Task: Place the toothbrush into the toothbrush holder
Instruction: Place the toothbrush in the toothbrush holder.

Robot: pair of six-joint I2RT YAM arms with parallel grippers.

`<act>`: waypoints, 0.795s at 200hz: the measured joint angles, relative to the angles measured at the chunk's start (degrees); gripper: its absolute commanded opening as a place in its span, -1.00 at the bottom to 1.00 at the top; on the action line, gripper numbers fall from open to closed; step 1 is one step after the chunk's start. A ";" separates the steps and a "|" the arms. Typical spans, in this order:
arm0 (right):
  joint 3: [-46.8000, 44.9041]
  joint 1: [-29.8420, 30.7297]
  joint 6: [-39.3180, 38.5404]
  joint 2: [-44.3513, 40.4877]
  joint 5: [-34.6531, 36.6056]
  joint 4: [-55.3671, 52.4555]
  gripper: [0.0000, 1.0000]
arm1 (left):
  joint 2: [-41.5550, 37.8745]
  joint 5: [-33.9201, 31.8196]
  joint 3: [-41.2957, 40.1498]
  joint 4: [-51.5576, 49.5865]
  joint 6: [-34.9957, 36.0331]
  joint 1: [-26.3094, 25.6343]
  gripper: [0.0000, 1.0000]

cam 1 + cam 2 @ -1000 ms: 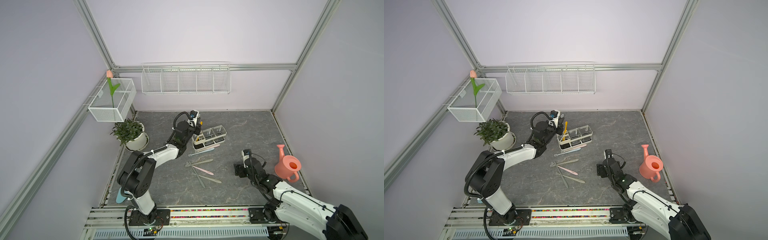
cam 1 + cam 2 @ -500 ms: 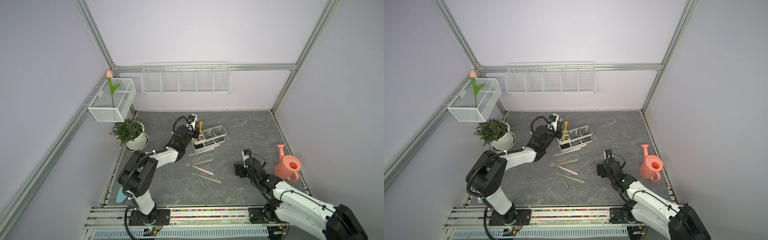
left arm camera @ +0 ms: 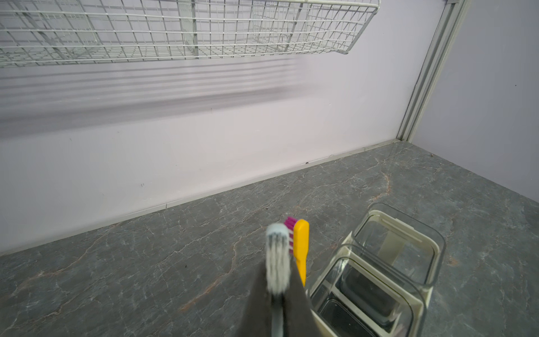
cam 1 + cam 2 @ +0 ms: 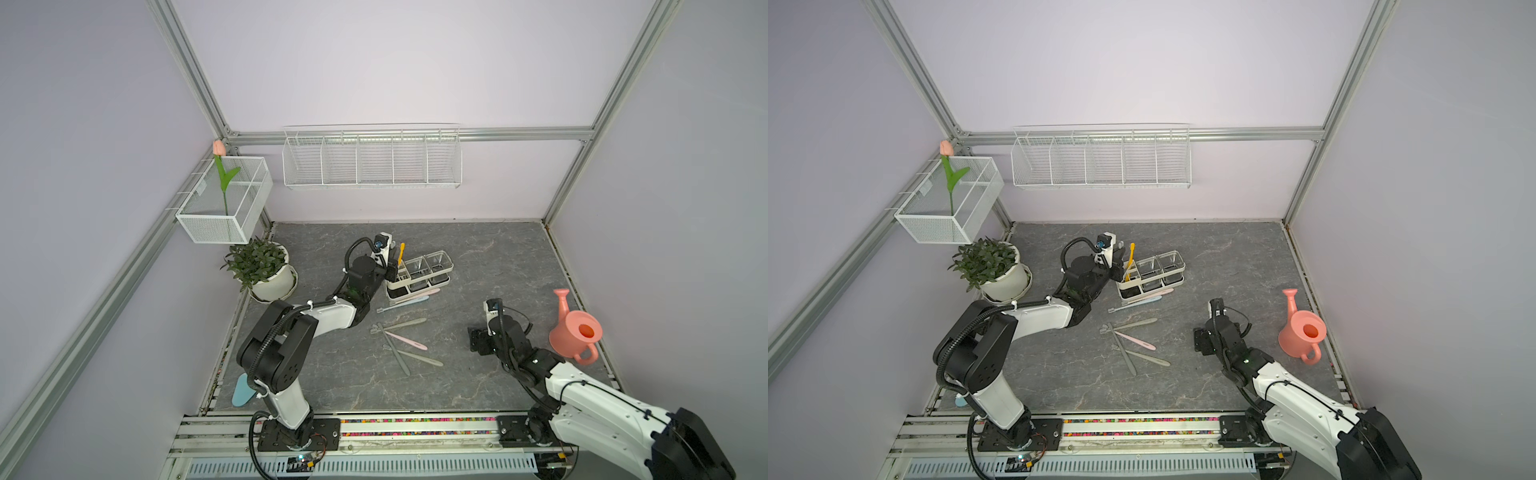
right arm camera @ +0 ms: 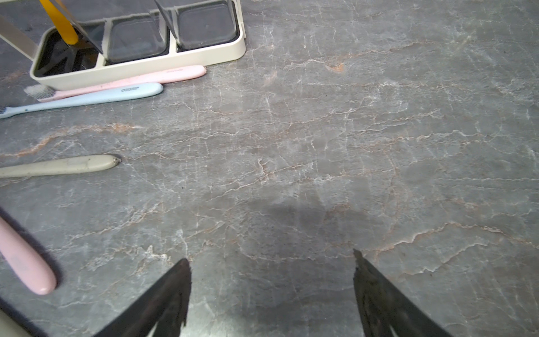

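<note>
The table (image 4: 498,257) is a dark grey slab veined in white and rust, shut in on three sides by pale lilac walls and aluminium posts. A rail along its near edge carries both arms, and at the near left corner lies a flat pale-blue piece (image 4: 242,392) that cannot be made out. The right tool (image 5: 270,259) hangs over bare table toward the right edge, its fingers spread wide with nothing between them, and a salmon watering can (image 4: 575,332) stands just beside that edge. Around the middle, four loose toothbrushes (image 4: 409,340), three grey and one pink, lie crossed over each other. A potted plant (image 4: 259,266) sits by the left edge below a white mesh basket (image 4: 224,208) holding a tulip (image 4: 219,147). A long wire basket (image 4: 372,166) hangs on the far wall. The toothbrush holder (image 5: 221,52) stands between the middle and the far edge, askew to it. It is a cream oblong tray with a dark floor, two clear square cups and a divided left end, where a yellow toothbrush (image 4: 400,254) leans. A pale-blue toothbrush (image 5: 87,97) and a pink toothbrush (image 5: 163,74) lie flat along its near side. The left tool (image 4: 390,271) is at the holder's left end, fingers pressed together on the handle of a grey toothbrush (image 3: 278,262). Its pale bristled head rises just beside the yellow one's, and its lower end is hidden.
</note>
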 measured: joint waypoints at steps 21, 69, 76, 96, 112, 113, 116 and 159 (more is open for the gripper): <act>0.00 0.00 0.00 0.00 0.22 0.00 0.77 | 0.61 -0.02 -0.37 0.39 -0.42 0.00 -1.00; 0.00 0.00 0.13 -0.02 0.59 0.00 0.77 | 2.12 -0.11 -0.76 2.25 -1.53 0.00 -1.00; 0.00 0.00 0.13 -0.02 0.63 0.02 0.77 | 2.29 -0.17 -0.79 2.49 -1.62 0.00 -1.00; 0.00 0.00 0.13 -0.02 0.66 0.02 0.77 | 2.86 -0.20 -0.81 3.23 -2.01 0.00 -1.00; 0.00 0.00 0.13 -0.04 0.76 0.00 0.77 | 3.08 -0.22 -0.81 3.48 -2.16 0.00 -1.00; 0.00 0.00 0.13 -0.04 0.76 0.00 0.77 | 3.08 -0.20 -0.81 3.48 -2.16 0.00 -1.00; 0.00 0.00 0.13 -0.07 0.79 0.00 0.77 | 3.10 -0.20 -0.81 3.48 -2.19 0.00 -1.00; 0.00 0.00 0.13 -0.13 0.81 0.00 0.77 | 3.15 -0.20 -0.81 4.35 -2.38 0.00 -1.00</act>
